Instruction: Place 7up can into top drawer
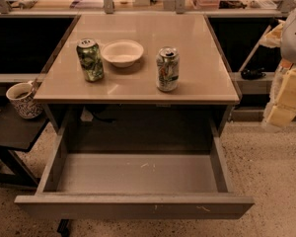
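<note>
The 7up can (pixel 167 69), silver-white with green streaks, stands upright on the tan table top, right of centre near the front edge. The top drawer (pixel 133 206) is pulled fully out below the table, and its scuffed grey floor holds nothing. My gripper (pixel 282 100), cream-coloured, hangs at the far right edge of the camera view. It is beside the table well above table height, well to the right of the can and touching nothing I can see.
A darker green can (pixel 90 59) stands at the table's left. A white bowl (pixel 122 52) sits between the two cans. A patterned mug (pixel 23 99) rests on a low dark side table (pixel 12 130) at the left. Shelving with clutter runs behind.
</note>
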